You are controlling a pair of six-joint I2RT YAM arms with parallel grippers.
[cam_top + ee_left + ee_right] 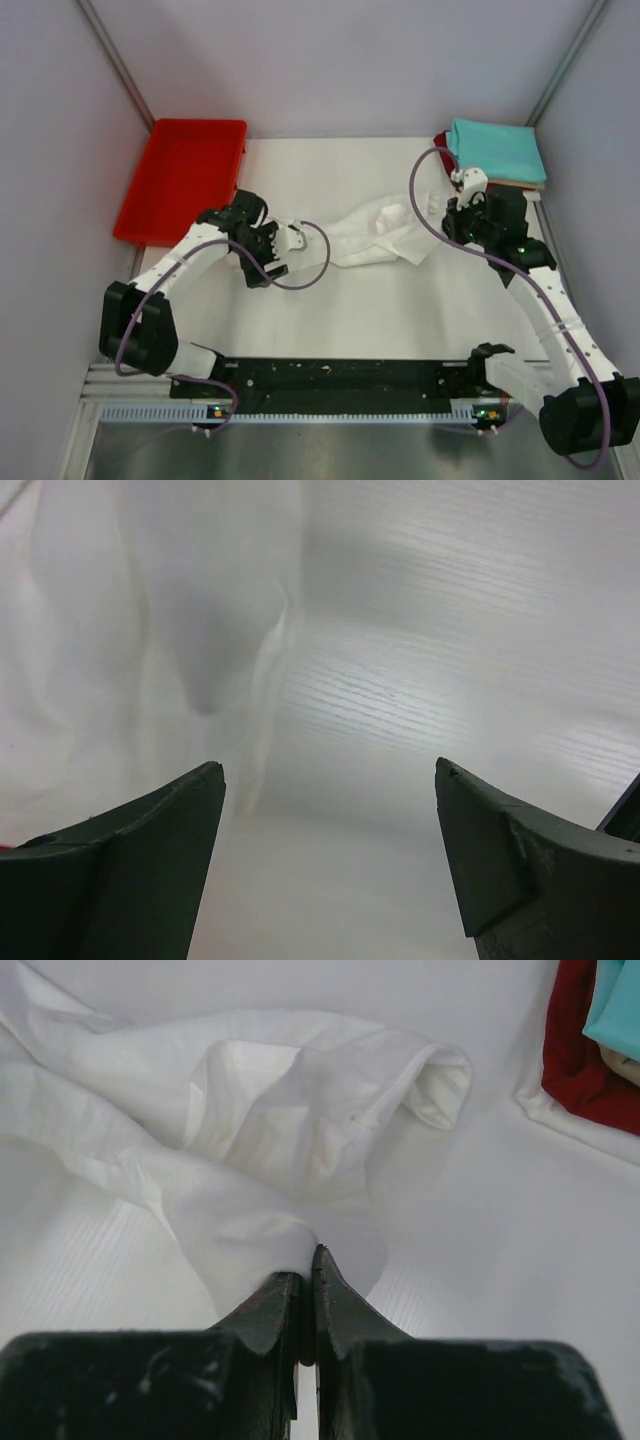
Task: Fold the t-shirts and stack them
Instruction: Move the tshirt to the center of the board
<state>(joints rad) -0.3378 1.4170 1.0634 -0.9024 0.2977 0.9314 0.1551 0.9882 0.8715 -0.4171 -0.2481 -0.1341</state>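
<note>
A crumpled white t-shirt (pixel 372 235) lies in the middle of the table, a rolled sleeve (pixel 435 1075) showing in the right wrist view. My right gripper (pixel 308 1258) is shut, pinching the edge of this white cloth at its right end (pixel 440 232). My left gripper (pixel 330 770) stands open just above the table by the shirt's left end (pixel 298 238); white cloth (pixel 150 630) lies ahead of its left finger and nothing is between the jaws. A folded teal t-shirt (pixel 497 150) tops a stack at the back right, with a dark red one (pixel 590 1070) under it.
A red plastic tray (pixel 180 185) sits at the back left, past the left arm. Grey walls close in the table on three sides. The stack stands right behind the right wrist. A purple cable (pixel 425 215) loops over the shirt's right end.
</note>
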